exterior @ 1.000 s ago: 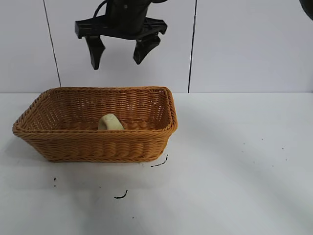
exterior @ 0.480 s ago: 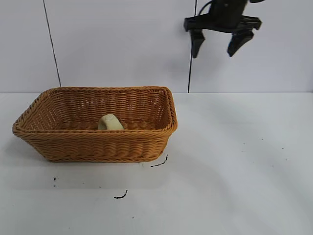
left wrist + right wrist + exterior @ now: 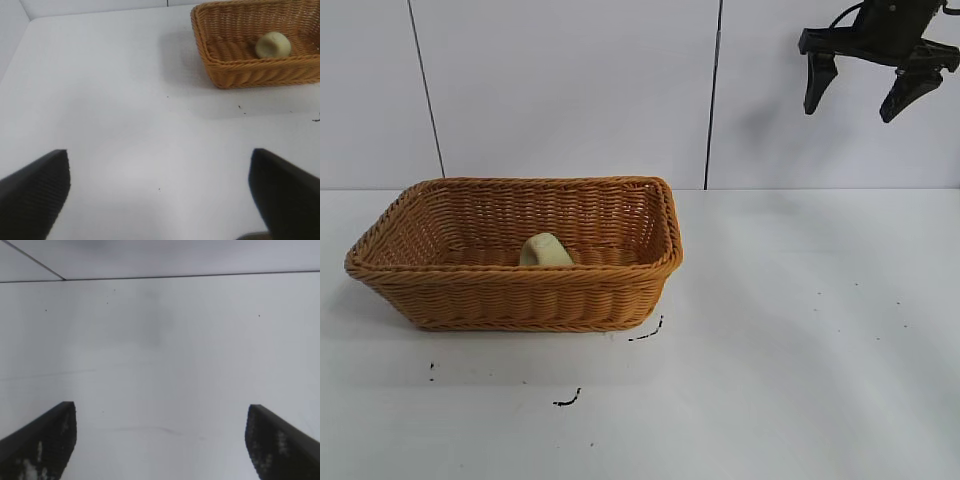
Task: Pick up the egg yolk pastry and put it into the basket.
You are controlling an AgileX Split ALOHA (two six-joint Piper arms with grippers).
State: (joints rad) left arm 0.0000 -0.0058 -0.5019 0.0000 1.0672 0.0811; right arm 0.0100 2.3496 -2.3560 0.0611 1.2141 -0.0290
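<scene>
My right gripper (image 3: 860,100) hangs high above the table (image 3: 800,330) at its far right, fingers spread and holding nothing. The egg yolk pastry (image 3: 546,250) sits inside the basket (image 3: 520,295), near its front wall. My left gripper (image 3: 160,192), out of the exterior camera's sight, shows only in its own wrist view: fingers wide apart over bare tabletop, with the basket and pastry well beyond.

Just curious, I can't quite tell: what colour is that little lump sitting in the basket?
Pale yellow; the egg yolk pastry shows best in the left wrist view.
</scene>
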